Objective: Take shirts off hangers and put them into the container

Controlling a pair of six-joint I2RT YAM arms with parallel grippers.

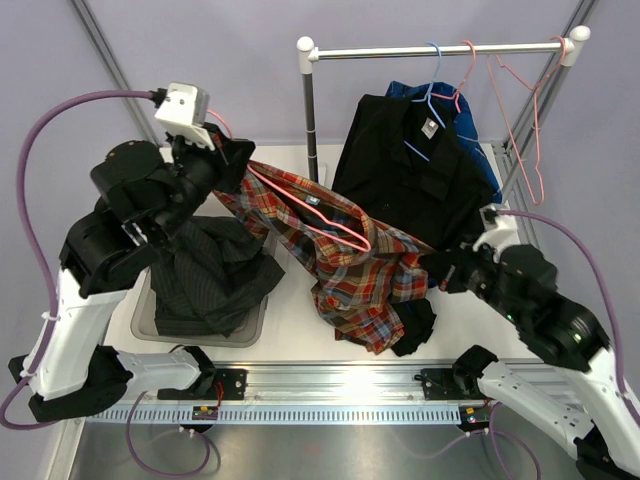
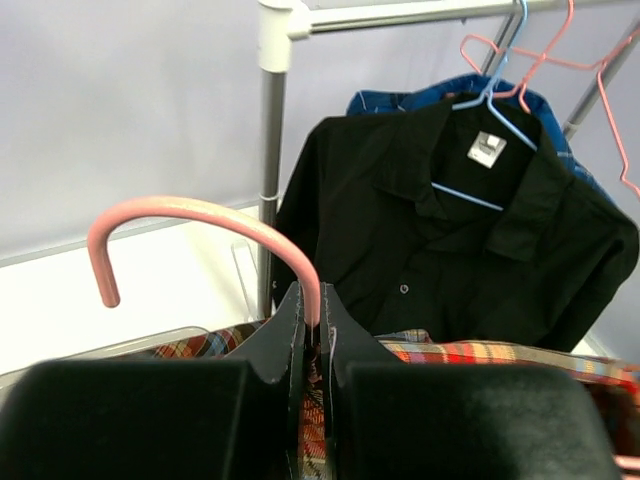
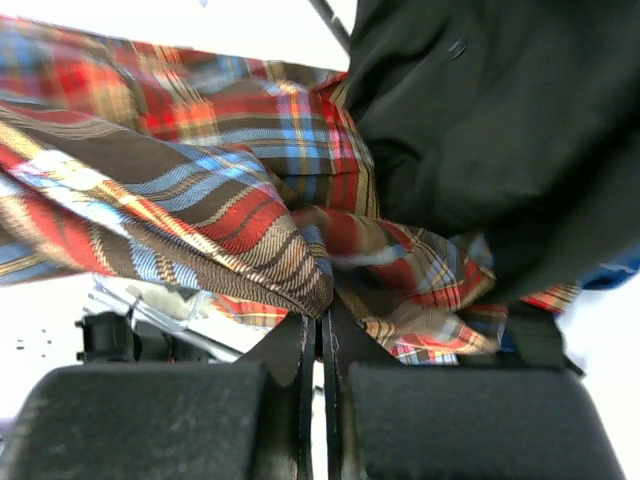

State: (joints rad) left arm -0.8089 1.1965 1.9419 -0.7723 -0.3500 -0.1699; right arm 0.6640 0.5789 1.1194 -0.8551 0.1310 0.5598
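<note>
Left gripper [image 2: 312, 322] clamped on pink wire hanger [image 2: 200, 212], right gripper [image 3: 322, 335] on red-navy plaid fabric shirt [image 3: 200, 200]; black shirt [image 1: 410, 170] close behind; charcoal pinstriped shirt [image 1: 210, 275] visible from top only

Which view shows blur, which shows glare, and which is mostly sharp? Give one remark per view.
Right wrist: the plaid shirt smears into blur just above the fingers. Left wrist: glare streaks the pink hanger hook, while the black shirt is crisp. Top external: evenly lit, sharp except for the blurred right arm and gripper.
</note>
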